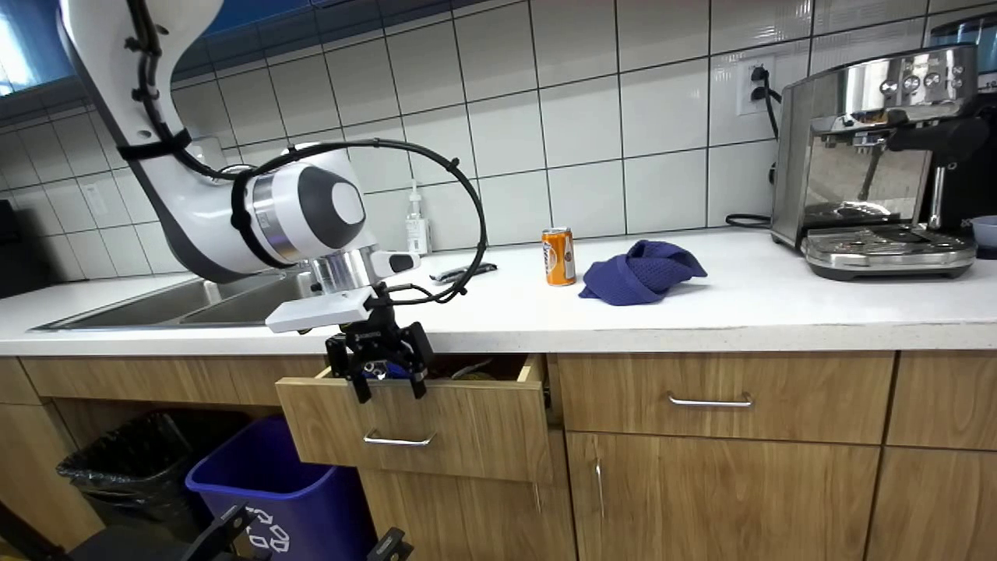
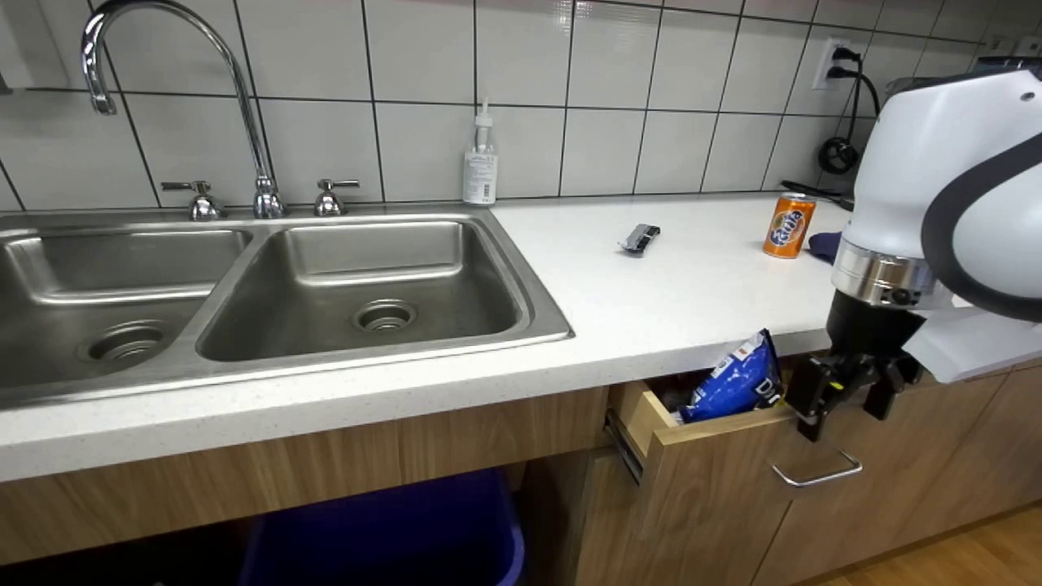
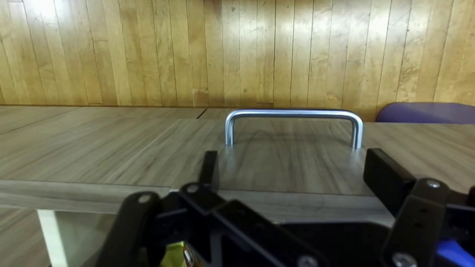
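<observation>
Black and empty, hung as a wide-spread claw [image 1: 391, 393] near the handle [image 3: 293, 113], as yet ungrasped, of a drawer [image 1: 479, 425] already partly out, lower centre in an exterior view.

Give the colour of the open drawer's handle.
The handle is metallic silver; it shows best in the wrist view.

Smooth, shiny metal drawer handle [image 3: 293, 114]
</observation>
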You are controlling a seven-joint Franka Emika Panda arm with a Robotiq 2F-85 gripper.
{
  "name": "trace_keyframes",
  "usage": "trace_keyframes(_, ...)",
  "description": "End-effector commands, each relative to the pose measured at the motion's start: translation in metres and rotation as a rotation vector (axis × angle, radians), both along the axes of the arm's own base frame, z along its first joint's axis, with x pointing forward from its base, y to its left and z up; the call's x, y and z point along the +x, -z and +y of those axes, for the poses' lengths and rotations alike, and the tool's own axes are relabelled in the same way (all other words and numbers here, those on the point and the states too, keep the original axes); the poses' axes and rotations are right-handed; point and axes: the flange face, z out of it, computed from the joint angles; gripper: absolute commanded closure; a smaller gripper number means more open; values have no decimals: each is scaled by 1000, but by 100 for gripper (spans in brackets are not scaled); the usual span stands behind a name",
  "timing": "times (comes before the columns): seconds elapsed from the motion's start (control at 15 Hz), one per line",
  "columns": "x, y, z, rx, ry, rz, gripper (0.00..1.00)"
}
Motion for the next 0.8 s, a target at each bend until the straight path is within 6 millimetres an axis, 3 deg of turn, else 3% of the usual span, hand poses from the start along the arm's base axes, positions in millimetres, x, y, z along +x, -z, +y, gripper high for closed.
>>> trace_keyframes(0.0,28,1,-12,-2,-9,-24,0)
trace_keyframes(0.73,43,5,-18,-4,-9,-29,0)
